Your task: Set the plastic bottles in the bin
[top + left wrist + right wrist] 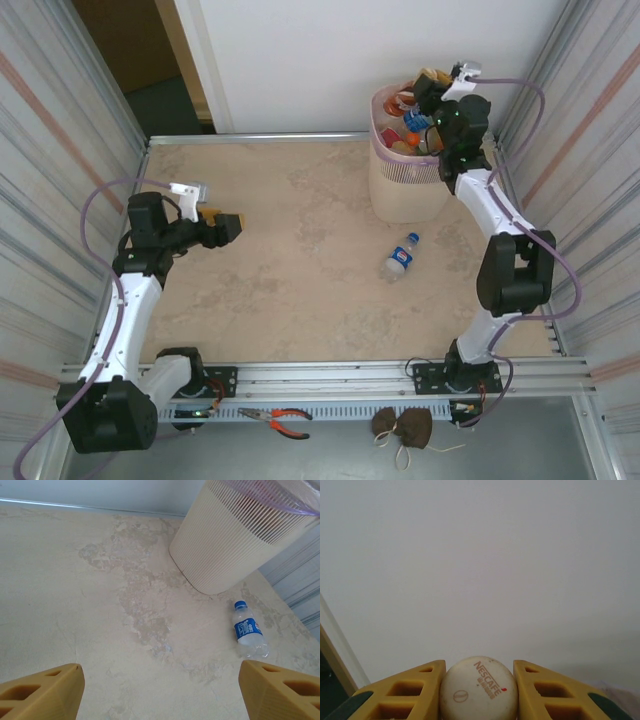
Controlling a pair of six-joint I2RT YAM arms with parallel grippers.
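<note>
Bottle [477,692] in right hand [479,664], body hidden behind its white end.

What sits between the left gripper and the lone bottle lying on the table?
Just bare tabletop between the left gripper and the blue-labelled bottle, as the top and left wrist views show.

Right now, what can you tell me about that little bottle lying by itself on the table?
The bottle is small, clear plastic, with a blue cap on and a blue label with white print around its middle. It lies on its side on the beige table, cap toward the bin, near it but apart. Only the table touches it.
</note>
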